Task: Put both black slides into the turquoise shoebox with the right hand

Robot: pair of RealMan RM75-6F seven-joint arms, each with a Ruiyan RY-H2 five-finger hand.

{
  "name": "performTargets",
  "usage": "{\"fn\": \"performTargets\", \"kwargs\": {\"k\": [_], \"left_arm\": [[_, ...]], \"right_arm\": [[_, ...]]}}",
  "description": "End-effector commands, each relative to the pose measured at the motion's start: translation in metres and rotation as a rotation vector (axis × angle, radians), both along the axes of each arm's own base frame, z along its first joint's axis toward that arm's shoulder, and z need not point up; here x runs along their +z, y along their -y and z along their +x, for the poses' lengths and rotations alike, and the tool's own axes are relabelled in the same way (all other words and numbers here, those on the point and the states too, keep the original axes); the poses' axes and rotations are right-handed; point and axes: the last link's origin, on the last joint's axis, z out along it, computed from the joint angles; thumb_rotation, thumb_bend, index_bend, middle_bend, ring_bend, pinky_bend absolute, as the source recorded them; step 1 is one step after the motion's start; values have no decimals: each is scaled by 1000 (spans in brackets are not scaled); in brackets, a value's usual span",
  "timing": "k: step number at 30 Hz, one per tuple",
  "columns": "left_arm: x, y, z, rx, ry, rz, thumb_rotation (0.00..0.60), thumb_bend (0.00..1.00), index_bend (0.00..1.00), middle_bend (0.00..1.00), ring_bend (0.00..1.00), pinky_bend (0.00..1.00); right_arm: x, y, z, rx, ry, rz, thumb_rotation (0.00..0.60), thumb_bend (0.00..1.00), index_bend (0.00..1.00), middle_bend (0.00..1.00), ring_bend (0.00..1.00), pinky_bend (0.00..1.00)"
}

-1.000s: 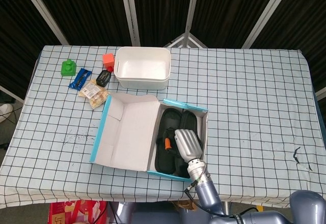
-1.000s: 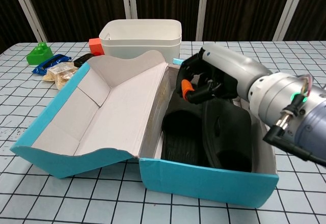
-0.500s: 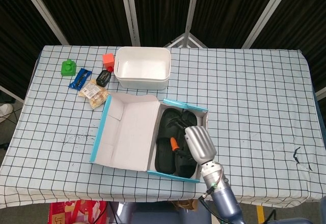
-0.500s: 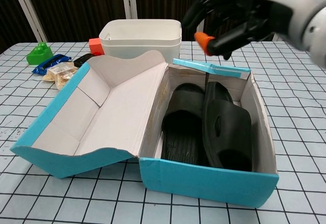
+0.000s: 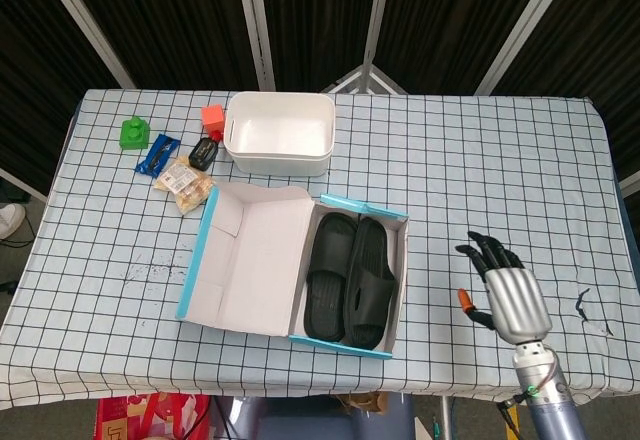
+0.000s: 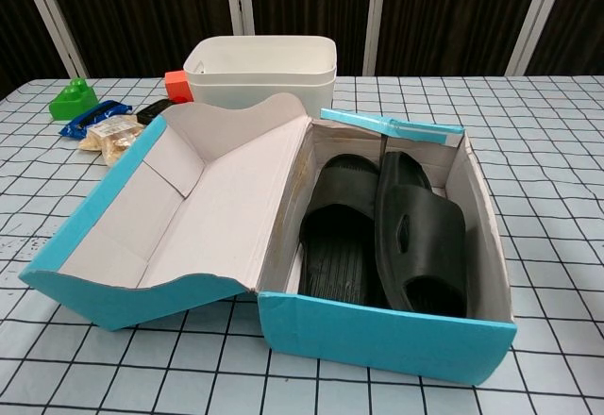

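Observation:
Both black slides [image 5: 350,280] [image 6: 387,231] lie side by side inside the turquoise shoebox [image 5: 397,280] [image 6: 377,335], whose lid [image 5: 240,260] [image 6: 160,217] hangs open to the left. My right hand [image 5: 503,292] hovers over the table to the right of the box, well apart from it, fingers spread and holding nothing. Only the head view shows it; the chest view shows no hand. My left hand appears in neither view.
A white bin [image 5: 280,132] [image 6: 261,68] stands behind the shoebox. Left of it lie a red block [image 5: 212,115], a small black object [image 5: 204,152], a blue packet [image 5: 157,153], a snack bag [image 5: 185,180] and a green toy [image 5: 132,133]. A dark mark [image 5: 587,305] is on the cloth at the right.
My right hand lifted out of the shoebox and swung right, clear of it. Both slides stay in the box.

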Motion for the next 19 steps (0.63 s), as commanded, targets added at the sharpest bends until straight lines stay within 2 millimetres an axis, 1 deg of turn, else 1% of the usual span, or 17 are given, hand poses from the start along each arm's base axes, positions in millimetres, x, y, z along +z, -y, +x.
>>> {"fn": "performTargets", "kwargs": {"k": [1,6,11,14,19], "left_arm": [[-1,0,0,4,-2,-8,600,363,31,0,0,0],[-3,0,0,14,-21,-10,600,363,31,0,0,0],[-3,3,0,38,-36,-6,600,363,31,0,0,0],[-3,4,2,41,-34,11,600,363,31,0,0,0],[-4,4,3,48,-33,8,600,363,31,0,0,0]], "right_arm": [[11,-16,-32,-37,-68,-50,600,398,243,126,117,239],[19,-28,-65,-82,-178,-130,600,351,210,96,72,190],[25,-33,-89,-125,-258,-178,600,347,196,83,58,184],[28,-34,-93,-120,-267,-200,600,347,196,83,58,178],[30,-37,-94,-103,-288,-206,600,347,196,83,58,165]]}}
